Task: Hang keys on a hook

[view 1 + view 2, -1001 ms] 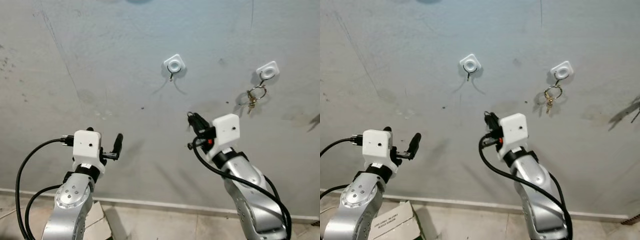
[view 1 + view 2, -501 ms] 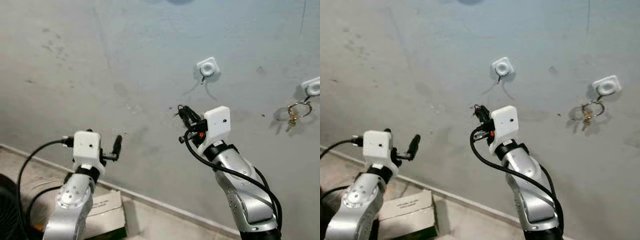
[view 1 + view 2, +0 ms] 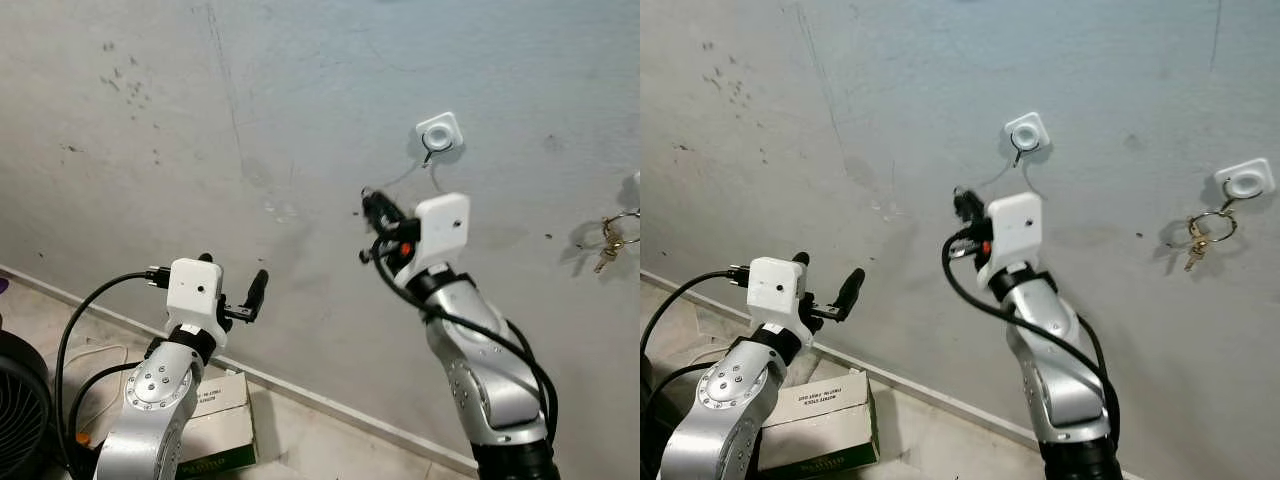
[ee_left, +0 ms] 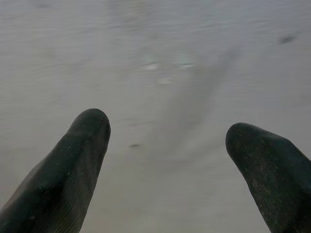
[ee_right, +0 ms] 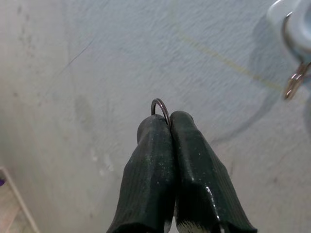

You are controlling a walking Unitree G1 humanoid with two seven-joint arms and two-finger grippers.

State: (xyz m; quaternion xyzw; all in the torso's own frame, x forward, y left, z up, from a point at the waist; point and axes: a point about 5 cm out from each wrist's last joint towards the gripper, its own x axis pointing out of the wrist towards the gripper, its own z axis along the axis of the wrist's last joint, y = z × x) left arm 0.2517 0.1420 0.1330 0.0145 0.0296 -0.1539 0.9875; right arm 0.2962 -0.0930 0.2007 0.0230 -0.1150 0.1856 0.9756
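Note:
Two white hook mounts sit on the grey wall. The left hook (image 3: 438,135) is bare; the right hook (image 3: 1246,180) carries a ring of keys (image 3: 1200,232). My right gripper (image 3: 372,205) is raised in front of the wall, below and left of the bare hook, shut on a small metal key ring (image 5: 160,104) that pokes out above its fingertips (image 5: 150,127). In the right wrist view the bare hook (image 5: 296,34) is off to one side, apart from the ring. My left gripper (image 3: 235,285) is held low at the left, open and holding nothing (image 4: 167,126).
A cardboard box (image 3: 215,420) lies on the floor by the baseboard under my left arm. A black fan (image 3: 20,400) stands at the far left. Black cables loop beside my left arm (image 3: 70,340).
The camera has swung left, so the hooks have shifted right in the picture. My right gripper has risen with the key ring and is nearer the bare hook. The left gripper stays open.

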